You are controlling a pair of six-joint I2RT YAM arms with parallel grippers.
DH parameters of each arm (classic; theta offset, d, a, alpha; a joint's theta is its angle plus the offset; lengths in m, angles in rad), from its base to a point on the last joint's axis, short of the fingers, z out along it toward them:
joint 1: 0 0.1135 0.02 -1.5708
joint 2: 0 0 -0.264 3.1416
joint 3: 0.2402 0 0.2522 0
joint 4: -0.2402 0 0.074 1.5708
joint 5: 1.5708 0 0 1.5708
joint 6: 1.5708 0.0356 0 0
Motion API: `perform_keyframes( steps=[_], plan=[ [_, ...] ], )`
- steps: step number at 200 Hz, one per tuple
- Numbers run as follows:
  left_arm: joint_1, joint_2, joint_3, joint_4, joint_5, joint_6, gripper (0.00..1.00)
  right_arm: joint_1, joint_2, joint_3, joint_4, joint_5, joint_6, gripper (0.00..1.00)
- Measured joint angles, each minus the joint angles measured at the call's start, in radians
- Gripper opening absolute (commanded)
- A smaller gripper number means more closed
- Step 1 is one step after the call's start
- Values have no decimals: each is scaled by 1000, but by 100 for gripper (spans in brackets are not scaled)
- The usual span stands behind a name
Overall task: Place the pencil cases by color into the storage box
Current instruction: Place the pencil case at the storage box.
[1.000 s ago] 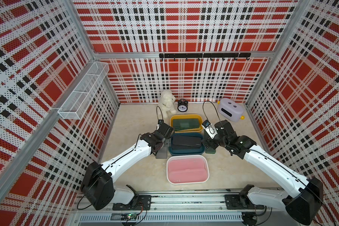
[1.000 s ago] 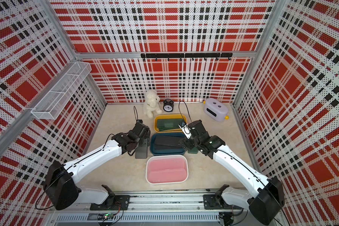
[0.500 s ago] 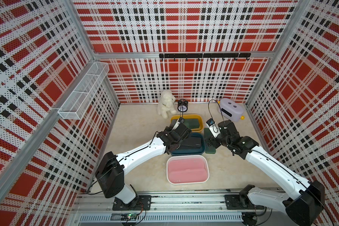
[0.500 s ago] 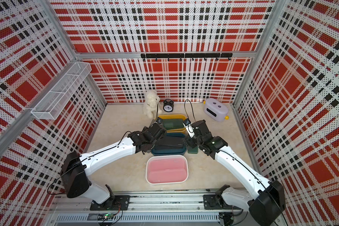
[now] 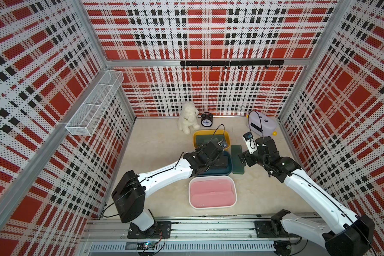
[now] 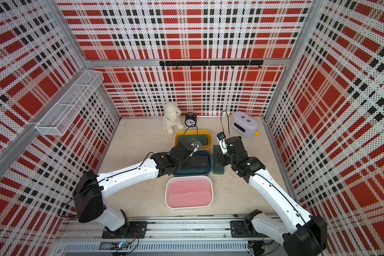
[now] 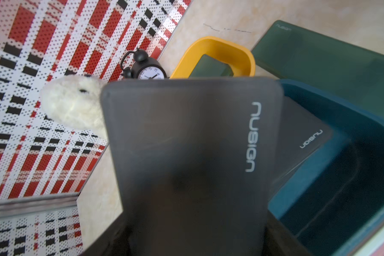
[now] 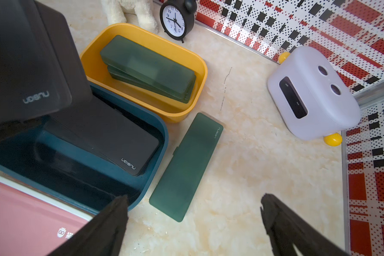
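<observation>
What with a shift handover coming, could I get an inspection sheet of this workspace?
Surface: pale marbled tabletop.
Job's things: dark green pencil cases in the yellow plastic tub, a loose dark green case beside the dark blue tub; black cases in the blue tub; pink cases in the white tub.
Clutter: white plush toy, black alarm clock, lilac plastic gadget.
Grippers: left jaws shut on a black case at the blue tub; right jaws open, empty.
Cables: black loops at both wrists.
Surroundings: red plaid perforated walls, white wire basket, black hook rail.

Red plaid walls [image 5: 208, 33], beige marble floor [image 5: 160, 150]
</observation>
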Motion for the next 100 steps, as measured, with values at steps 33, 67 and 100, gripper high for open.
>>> perform_keyframes(
  steps=[33,67,100],
  plan=[
    [0,26,0,33,73,82,59,-4,0,-6,0,-1,0,100],
    [0,77,0,43,106,129,59,-11,-2,-13,-1,-1,0,100],
    [1,114,0,43,117,156,59,-19,-7,-13,-1,-1,0,100]
  ],
)
